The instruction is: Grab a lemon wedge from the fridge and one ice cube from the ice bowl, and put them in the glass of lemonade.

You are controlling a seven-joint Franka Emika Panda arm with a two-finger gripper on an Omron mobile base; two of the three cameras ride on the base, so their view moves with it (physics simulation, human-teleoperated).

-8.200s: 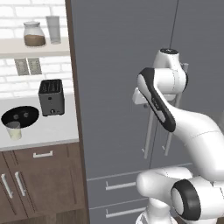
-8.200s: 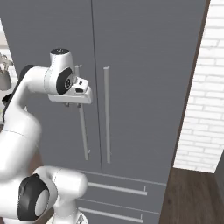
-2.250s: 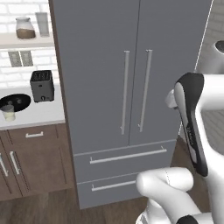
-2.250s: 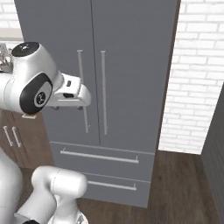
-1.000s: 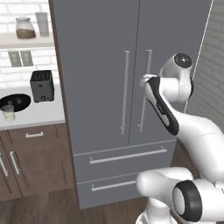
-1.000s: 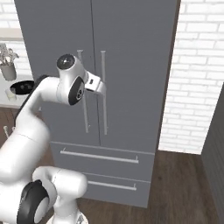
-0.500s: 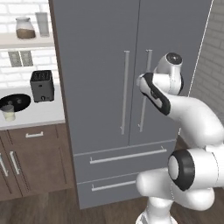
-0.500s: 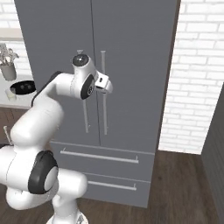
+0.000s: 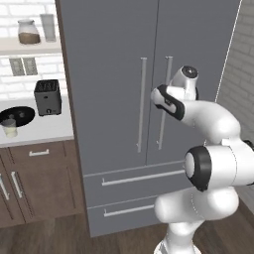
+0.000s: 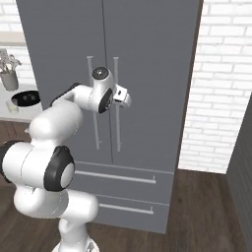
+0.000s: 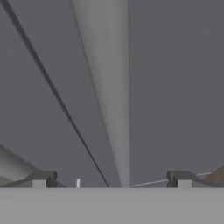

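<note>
claw: gripper (image 11: 111,179) spread wide, holding nothing, tips either side of the right door handle (image 11: 107,87), likely lined up to pull it
fridge (image 9: 114,74): straight ahead of the claw, both doors shut, so the lemon wedge is presumably inside
ice bowl (image 9: 16,116): far off to the claw's left, on the counter (image 9: 44,130), contents unclear
glass of lemonade (image 9: 9,128): just beside that bowl, pale liquid in it
</note>
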